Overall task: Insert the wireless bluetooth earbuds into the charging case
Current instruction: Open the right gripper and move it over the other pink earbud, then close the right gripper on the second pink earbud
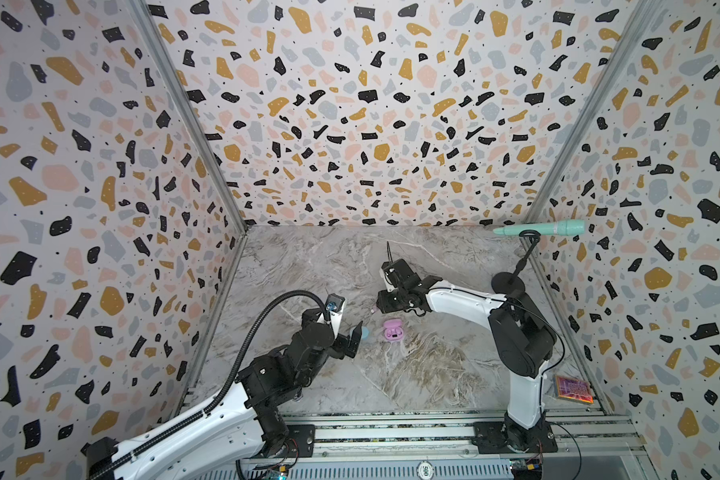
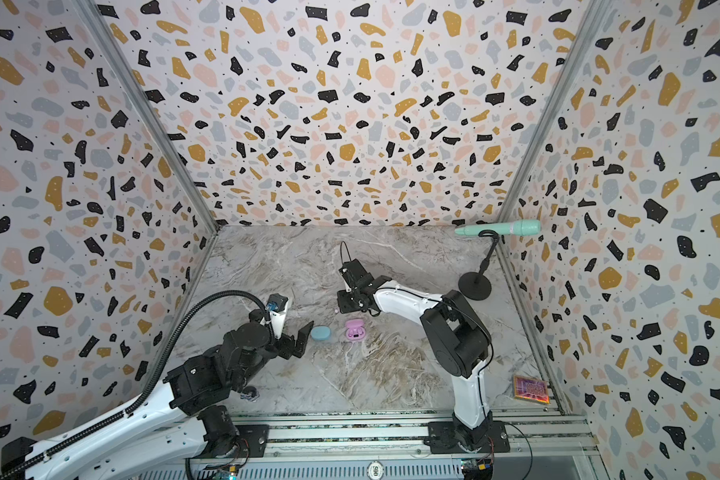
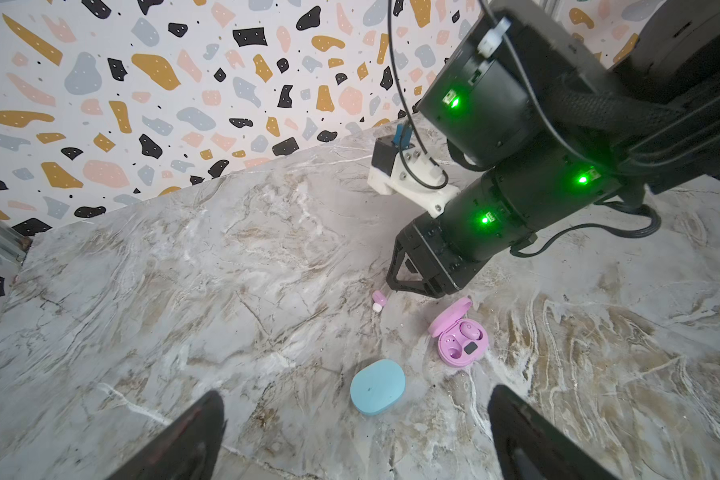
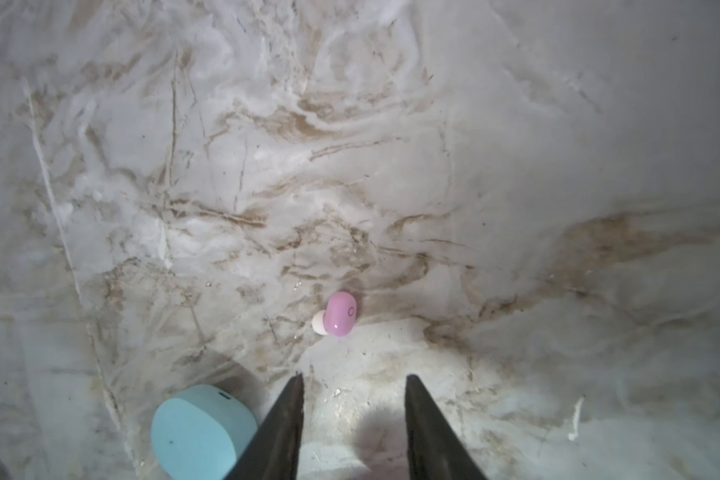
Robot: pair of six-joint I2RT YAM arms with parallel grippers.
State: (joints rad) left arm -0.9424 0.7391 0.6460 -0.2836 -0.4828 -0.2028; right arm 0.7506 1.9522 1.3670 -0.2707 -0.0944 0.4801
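1. Pink case (image 3: 460, 332) sits open on the table (image 3: 184, 291), and it looks like there's a docked earbud (image 3: 470, 331) inside.
2. Loose pink earbud (image 4: 339, 313) lies on the table near the pink case.
3. Right gripper (image 4: 354, 380) is near the pink case too, fingers apart, holding nothing.
4. Left gripper (image 3: 356, 397) is spread wide and empty. Closed blue case (image 3: 377, 386) sits beside the pink case.

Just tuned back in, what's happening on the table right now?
The right gripper hangs low over the marble table, jaws apart and empty, with a loose pink earbud just ahead of its tips. The pink case sits open nearby, with a seated earbud in one socket and the other socket free. The left gripper is open near the closed blue case, holding nothing.
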